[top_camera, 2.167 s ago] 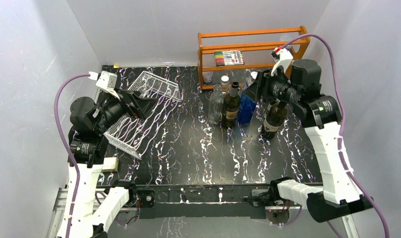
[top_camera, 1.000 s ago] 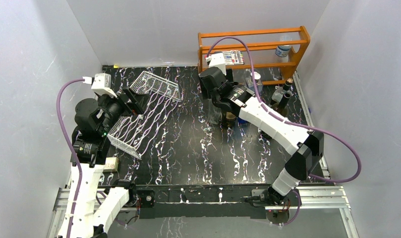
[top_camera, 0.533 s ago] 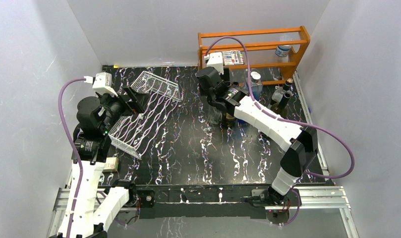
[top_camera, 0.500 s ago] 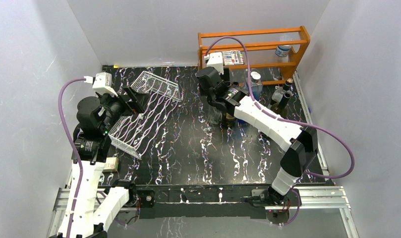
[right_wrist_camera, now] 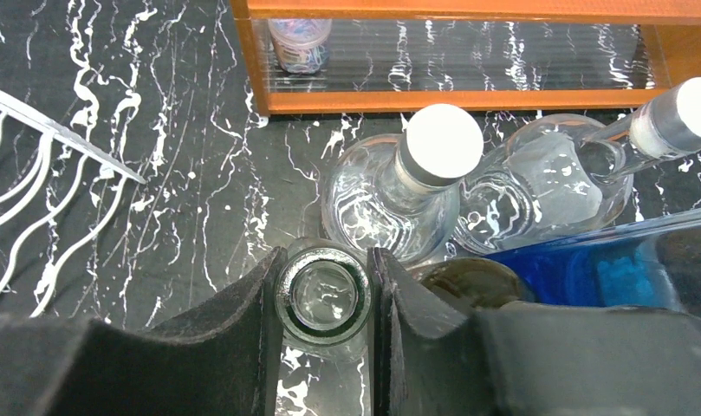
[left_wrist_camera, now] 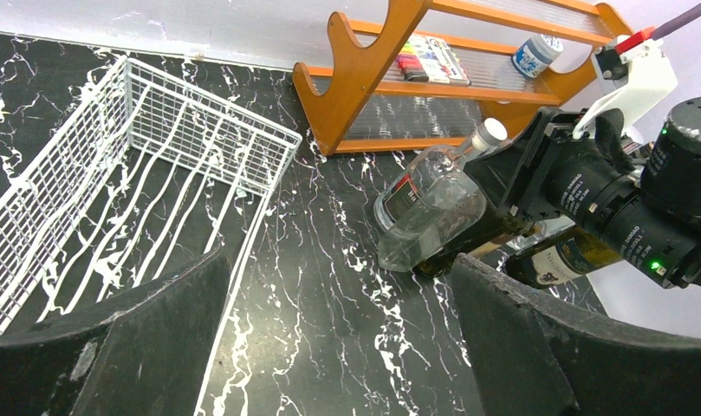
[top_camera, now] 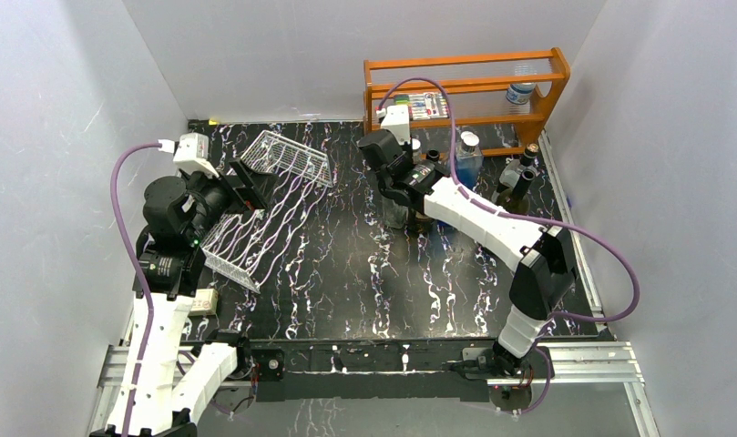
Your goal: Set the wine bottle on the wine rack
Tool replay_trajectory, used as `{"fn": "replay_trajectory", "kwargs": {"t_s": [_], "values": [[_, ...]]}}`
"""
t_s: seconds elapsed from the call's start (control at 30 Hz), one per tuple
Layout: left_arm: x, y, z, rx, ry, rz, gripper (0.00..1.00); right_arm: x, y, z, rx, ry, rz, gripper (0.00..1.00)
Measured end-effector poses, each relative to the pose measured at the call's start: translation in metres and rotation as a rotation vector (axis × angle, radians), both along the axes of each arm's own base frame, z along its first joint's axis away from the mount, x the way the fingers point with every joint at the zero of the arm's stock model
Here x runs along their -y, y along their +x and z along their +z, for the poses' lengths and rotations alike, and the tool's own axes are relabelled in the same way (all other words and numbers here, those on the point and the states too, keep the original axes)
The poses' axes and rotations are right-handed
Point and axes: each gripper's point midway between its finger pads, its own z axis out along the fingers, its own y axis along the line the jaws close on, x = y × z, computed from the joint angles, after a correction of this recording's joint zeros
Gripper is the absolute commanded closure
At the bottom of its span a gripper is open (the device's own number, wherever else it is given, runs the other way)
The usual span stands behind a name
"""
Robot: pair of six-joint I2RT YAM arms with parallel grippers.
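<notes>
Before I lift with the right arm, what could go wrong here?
1. The right gripper holds the wine bottle only at the lip of its neck, so the body may swing or slip as it rises.
2. A white-capped clear bottle stands right beside it, and a sideways move could topple it.
3. The left gripper hangs open by the wine rack, in the likely delivery path.

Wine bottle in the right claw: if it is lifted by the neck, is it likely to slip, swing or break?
Probably slippery: the right claw pinches the wine bottle only at its smooth glass neck, so it might slide or swing. Likely fragile, being glass, with a clear capped bottle close beside. Being round, it may roll if laid flat.
</notes>
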Motion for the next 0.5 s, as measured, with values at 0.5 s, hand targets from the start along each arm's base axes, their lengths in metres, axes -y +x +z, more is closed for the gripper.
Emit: {"fn": "replay_trajectory", "kwargs": {"t_s": [0.5], "values": [[0.017,-0.007,-0.025,-0.006,0.136,-0.179,0.02,-0.007,-0.036,0.000,-0.035,0.090,0.218,0.83]]}}
